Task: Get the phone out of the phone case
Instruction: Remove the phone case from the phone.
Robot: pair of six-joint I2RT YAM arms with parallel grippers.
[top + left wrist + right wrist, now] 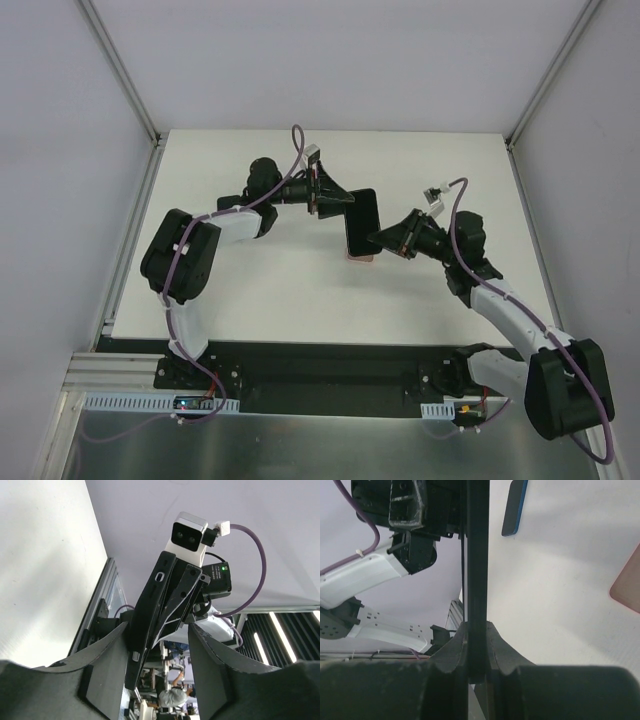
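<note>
Phone (pixel 362 215) is looking free, hanging high above the case (pixel 361 257). Right gripper (pixel 477 630) is clamping it edge-on, left gripper (pixel 157 630) is standing wide around it. Next you're likely closing left on it

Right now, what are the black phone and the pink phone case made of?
The phone seems glass-faced: black, smooth, glossy, its thin edge dead straight. The phone case looks like plastic or rubber: salmon pink, matte, no shine. Which one, I cannot tell.
</note>
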